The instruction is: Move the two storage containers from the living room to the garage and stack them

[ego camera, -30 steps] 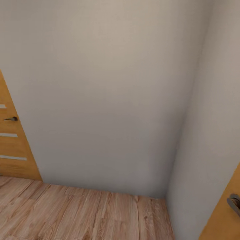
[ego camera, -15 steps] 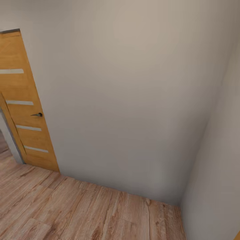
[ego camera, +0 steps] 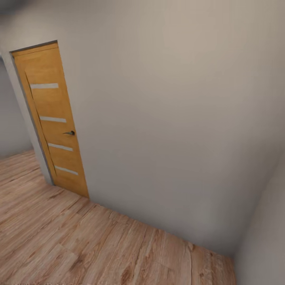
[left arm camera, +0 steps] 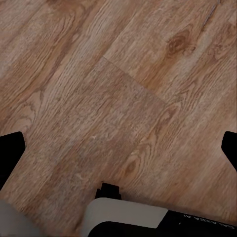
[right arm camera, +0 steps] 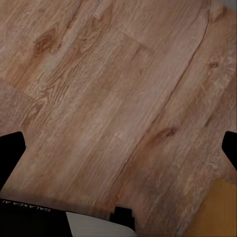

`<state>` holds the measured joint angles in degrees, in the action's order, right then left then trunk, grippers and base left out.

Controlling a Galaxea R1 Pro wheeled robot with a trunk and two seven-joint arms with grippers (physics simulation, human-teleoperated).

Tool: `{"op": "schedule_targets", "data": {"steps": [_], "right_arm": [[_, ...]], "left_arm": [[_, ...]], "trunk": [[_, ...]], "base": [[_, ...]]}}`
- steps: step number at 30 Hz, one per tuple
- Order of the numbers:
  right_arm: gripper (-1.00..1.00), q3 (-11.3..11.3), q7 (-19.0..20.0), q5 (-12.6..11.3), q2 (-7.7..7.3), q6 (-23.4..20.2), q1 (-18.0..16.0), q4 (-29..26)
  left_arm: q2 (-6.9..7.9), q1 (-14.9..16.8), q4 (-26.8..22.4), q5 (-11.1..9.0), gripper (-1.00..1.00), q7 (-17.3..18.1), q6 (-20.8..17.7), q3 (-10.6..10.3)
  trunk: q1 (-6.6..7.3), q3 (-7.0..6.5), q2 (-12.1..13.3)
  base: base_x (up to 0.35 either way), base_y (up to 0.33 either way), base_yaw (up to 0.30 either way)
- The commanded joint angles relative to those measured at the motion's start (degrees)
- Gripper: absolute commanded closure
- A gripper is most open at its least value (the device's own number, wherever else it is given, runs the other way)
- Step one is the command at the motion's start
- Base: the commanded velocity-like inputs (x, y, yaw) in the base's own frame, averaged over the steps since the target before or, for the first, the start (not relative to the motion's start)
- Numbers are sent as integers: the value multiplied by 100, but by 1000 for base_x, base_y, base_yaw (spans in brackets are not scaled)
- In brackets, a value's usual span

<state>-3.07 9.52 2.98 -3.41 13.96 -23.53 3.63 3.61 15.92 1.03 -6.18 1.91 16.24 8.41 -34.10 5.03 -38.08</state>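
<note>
Plain grey wall (ego camera: 170, 118) takes up most of the head view, with light wood plank floor (ego camera: 79, 245) below and an orange door (ego camera: 51, 118) off to the left. Both grippers hang spread wide over the planks with nothing between the fingers. No containers around, so their whereabouts and long axis can't be told. My guess: light, stiff, thin-walled bins, best held by the rims.

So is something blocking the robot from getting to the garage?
A plain grey wall stands straight ahead. An orange wooden door with a dark handle sits at its left end, beside an opening. The wood plank floor looks bare. Whether that leads to the garage can't be told.
</note>
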Motion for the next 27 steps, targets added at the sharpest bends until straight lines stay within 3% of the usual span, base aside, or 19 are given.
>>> {"op": "schedule_targets", "data": {"steps": [1, 27], "right_arm": [[-100, -27, -2, 33, -1, 45, -11, 23], [-100, -27, -11, 36, -1, 53, -11, 23]], "left_arm": [[4, 7, 11, -59, -100, 20, 20, 2], [17, 7, 11, -59, -100, 20, 11, 2]], "trunk": [[-3, 10, -8], [-3, 10, -8]], "base": [[217, 0, 300], [317, 0, 300]]}}
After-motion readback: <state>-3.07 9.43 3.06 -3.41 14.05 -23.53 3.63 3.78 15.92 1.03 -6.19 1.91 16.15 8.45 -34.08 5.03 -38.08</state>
